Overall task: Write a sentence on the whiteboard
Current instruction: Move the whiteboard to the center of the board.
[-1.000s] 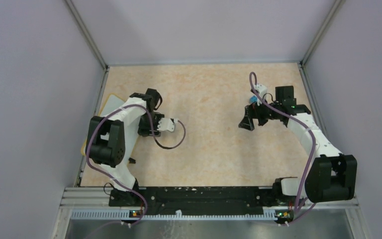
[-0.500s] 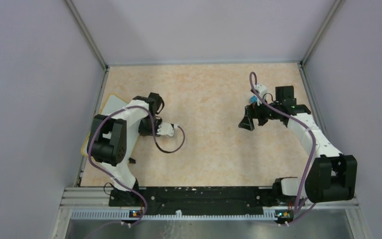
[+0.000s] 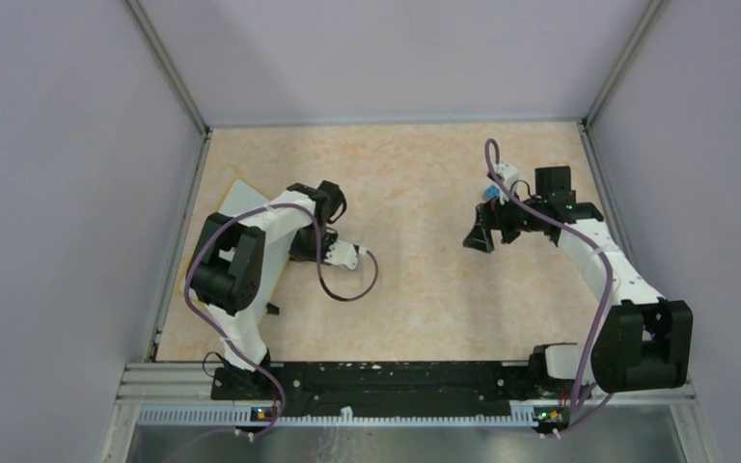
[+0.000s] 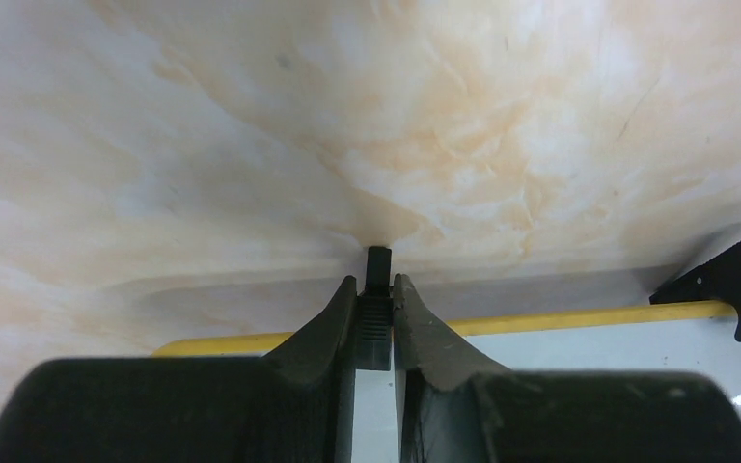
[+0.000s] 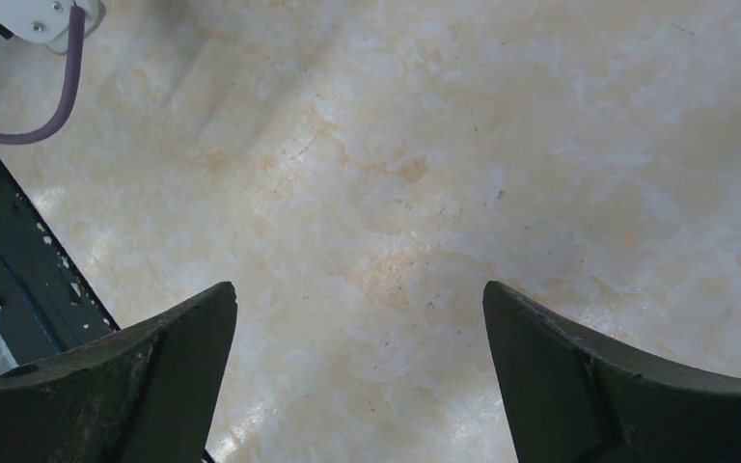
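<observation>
Marbled table (image 3: 415,280), seemingly blue block (image 3: 490,194)

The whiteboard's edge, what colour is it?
Yellow. The whiteboard has a thin yellow rim, which shows best in the left wrist view.

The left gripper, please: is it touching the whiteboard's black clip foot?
Touching. The left wrist view shows the left gripper clamped on the clip foot at the whiteboard rim.
</observation>
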